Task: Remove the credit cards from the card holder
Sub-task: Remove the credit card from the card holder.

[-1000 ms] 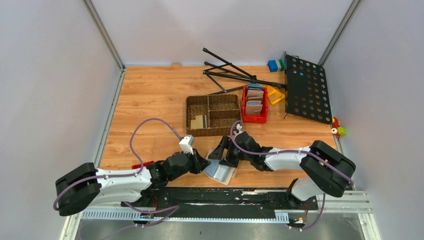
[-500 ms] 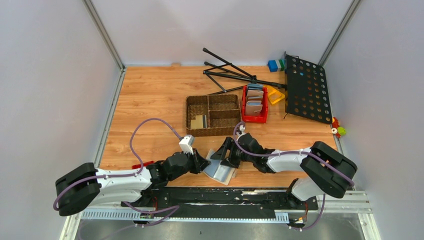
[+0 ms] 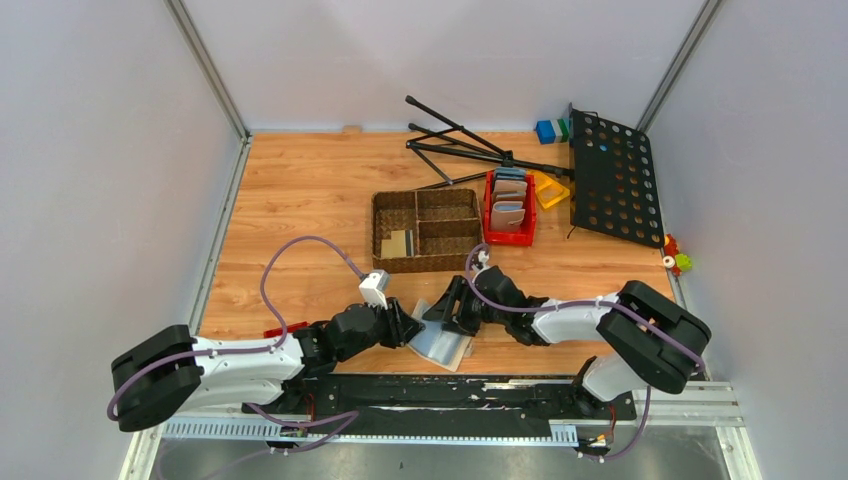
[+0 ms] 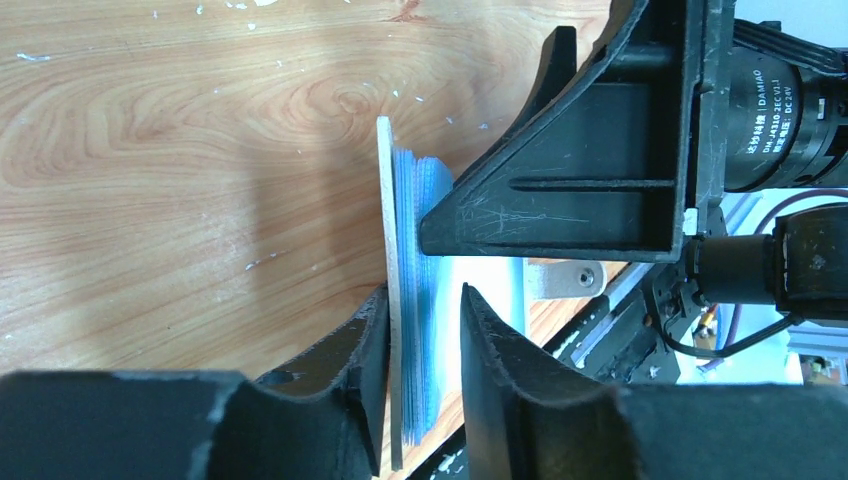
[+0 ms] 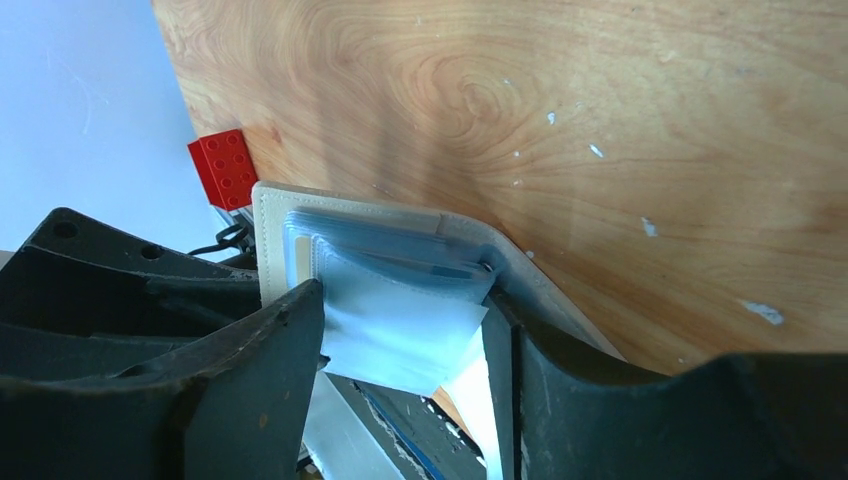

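Note:
The card holder (image 3: 440, 343) lies open at the table's near edge, its beige cover (image 4: 395, 300) standing upright beside a stack of pale blue pockets (image 5: 390, 250). My left gripper (image 3: 410, 330) is open and straddles the cover and pockets (image 4: 425, 300). One of its fingers rests against the beige cover, and a gap shows at the other. My right gripper (image 3: 445, 310) is open from the other side (image 5: 405, 300), a pale blue pocket leaf spanning between its fingers. Several credit cards (image 3: 397, 244), tan and dark, lie in the woven basket (image 3: 428, 262).
A red crate (image 3: 509, 238) holding other wallets stands right of the basket. Behind it lie a black folded stand (image 3: 470, 148) and a perforated black panel (image 3: 612, 178). A red brick (image 5: 225, 168) sits by the near edge, left of the card holder.
My left gripper's jaws have spread apart off the card holder. My right gripper's jaws have narrowed around the pocket leaf and shifted slightly right.

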